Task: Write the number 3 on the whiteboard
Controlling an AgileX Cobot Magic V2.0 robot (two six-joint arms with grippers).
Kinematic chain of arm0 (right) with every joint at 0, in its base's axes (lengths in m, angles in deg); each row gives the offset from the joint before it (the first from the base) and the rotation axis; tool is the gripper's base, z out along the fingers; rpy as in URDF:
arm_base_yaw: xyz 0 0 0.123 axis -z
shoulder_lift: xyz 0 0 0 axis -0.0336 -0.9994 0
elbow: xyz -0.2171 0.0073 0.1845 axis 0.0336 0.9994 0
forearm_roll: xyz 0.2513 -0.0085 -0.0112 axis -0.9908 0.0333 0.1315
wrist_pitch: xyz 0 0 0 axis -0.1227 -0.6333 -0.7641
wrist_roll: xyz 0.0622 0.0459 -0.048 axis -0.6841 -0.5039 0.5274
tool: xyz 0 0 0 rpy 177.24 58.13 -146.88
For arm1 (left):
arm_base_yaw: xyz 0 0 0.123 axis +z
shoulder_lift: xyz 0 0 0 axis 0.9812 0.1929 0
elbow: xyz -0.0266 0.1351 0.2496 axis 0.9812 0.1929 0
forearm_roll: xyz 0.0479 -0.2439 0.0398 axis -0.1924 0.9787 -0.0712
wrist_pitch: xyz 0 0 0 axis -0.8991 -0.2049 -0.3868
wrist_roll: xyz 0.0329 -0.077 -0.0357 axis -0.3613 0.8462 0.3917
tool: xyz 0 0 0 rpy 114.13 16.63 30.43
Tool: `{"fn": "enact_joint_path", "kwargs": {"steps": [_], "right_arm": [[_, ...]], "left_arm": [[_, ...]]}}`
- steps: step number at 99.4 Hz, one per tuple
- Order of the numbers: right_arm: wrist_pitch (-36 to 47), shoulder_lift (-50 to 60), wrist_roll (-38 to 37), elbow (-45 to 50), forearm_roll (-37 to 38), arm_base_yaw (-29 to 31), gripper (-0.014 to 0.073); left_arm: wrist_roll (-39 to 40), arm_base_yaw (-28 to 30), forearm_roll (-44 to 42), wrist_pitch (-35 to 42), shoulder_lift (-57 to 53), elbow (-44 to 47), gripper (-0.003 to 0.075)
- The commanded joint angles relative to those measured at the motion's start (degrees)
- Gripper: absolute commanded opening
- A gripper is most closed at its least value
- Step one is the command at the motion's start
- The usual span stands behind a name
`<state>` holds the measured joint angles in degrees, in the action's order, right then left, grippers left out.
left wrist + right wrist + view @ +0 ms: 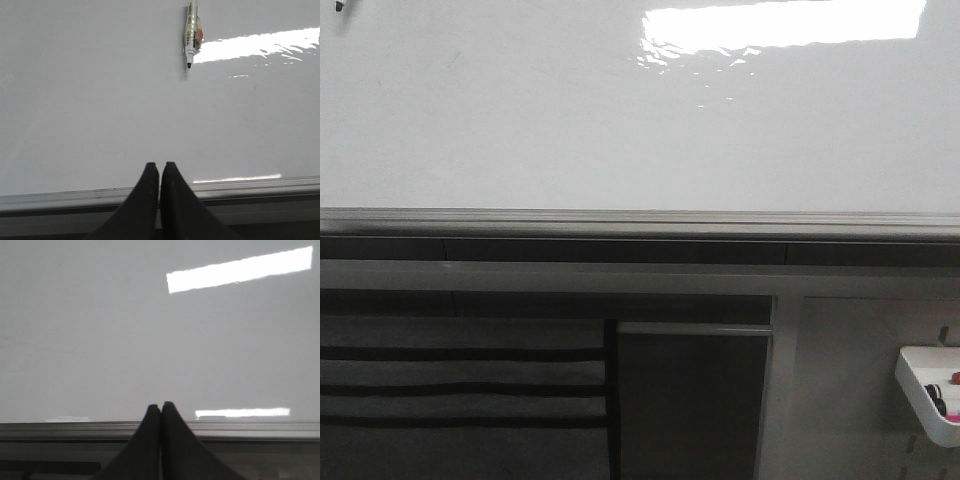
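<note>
Along the whiteboard's (520,120) lower edge runs a grey metal rail (640,222), full width in the front view. Board face above the rail is bare and unobstructed. No number 3 visible on it in any view, only a few faint specks.

Left gripper (159,172): jaws pressed together, tips touching, nothing between them. Tips sit just above the rail (250,186) in the left wrist view, with open board beyond them. Right gripper (160,412): same, jaws closed tip to tip, holding nothing, at the rail (250,429).

A marker (191,35) hangs against the whiteboard (75,100), well apart from the left gripper, uncapped, dark tip pointing toward the rail, clear barrel with a red patch. Can't tell what holds it up. In the front view only its tip (339,5) shows, at the board's upper left corner.

Surface: glossy white, reflecting a bright rectangular light (785,25) toward the upper right of the board; the reflection is rippled at its lower edge. The same reflection (240,269) shows in the right wrist view on the whiteboard (75,340).

Below the rail: a dark band, then grey cabinet panels (690,400) and a striped grey panel (460,385). A white tray (920,385) is mounted low and to the right of the cabinet panels, with small dark and red items inside, too small to identify.
</note>
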<state>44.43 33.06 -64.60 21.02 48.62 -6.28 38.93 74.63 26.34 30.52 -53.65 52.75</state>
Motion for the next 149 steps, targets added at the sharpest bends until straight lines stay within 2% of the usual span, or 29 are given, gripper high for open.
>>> {"fn": "enact_joint_path", "kwargs": {"steps": [1,109,119,131,149], "right_arm": [[4.8,1.2,0.0,1.1,0.1,0.2,-0.0074],[5.8,1.2,0.0,1.1,0.1,0.2,-0.0074],[4.7,1.2,0.0,-0.4,0.0,0.2,-0.0074],[-2.7,0.9,0.0,-6.4,-0.4,0.2,-0.0074],[-15.2,-4.7,0.1,-19.7,-0.4,0.2,-0.0074]], "left_arm": [[0.8,0.1,0.0,4.7,-1.8,0.2,-0.0018],[0.8,0.1,0.0,6.1,-1.8,0.1,-0.0018],[0.8,0.1,4.0,5.8,-1.8,-1.8,-0.0018],[0.8,0.1,7.9,1.4,-1.4,-8.0,-0.0018],[0.8,0.1,6.9,-14.2,5.2,-21.7,-0.0018]]}}
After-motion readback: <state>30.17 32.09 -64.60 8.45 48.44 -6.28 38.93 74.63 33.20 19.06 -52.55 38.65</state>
